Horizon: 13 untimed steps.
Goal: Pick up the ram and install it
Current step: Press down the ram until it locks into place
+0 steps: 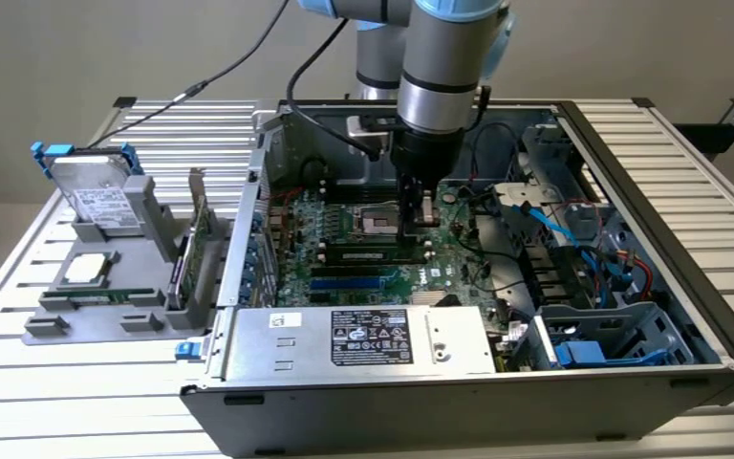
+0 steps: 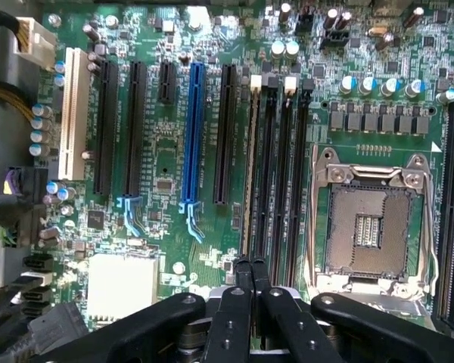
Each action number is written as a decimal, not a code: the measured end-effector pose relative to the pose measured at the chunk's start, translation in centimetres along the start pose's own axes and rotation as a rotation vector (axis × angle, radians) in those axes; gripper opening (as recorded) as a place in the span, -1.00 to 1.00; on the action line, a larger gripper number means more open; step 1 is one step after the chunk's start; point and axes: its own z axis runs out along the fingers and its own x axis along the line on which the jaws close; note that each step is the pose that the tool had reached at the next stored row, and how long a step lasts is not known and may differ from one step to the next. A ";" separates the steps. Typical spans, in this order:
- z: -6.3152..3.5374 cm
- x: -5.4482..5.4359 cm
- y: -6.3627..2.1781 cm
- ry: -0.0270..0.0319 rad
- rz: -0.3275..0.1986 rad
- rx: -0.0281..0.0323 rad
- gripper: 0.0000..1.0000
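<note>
the tool (image 2: 251,276), fingers pressed together, bears on the ram (image 2: 249,178), which stands edge-on in a memory slot beside the empty processor socket (image 2: 369,227) inside the open computer case (image 1: 705,316). an uneven push could leave one end unseated or flex the motherboard (image 2: 166,159).

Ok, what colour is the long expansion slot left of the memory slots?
Blue; the expansion slot stands out among black ones. It shows best in the wrist view.

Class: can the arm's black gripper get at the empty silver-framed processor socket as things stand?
Probably yes: the black gripper hangs close above the green motherboard, beside the silver-framed processor socket, whose top lies uncovered.
</note>
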 end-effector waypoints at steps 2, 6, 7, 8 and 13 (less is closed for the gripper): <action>-0.03 0.0 0.30 0.0002 0.001 0.0005 -0.80; 0.01 -0.1 1.18 0.0034 0.001 0.0009 -0.80; 0.02 -0.2 1.42 0.0043 0.001 0.0010 -0.80; 0.03 -0.2 1.65 0.0054 0.001 0.0009 -0.80; 0.10 -0.3 2.90 0.0091 0.001 0.0008 -0.80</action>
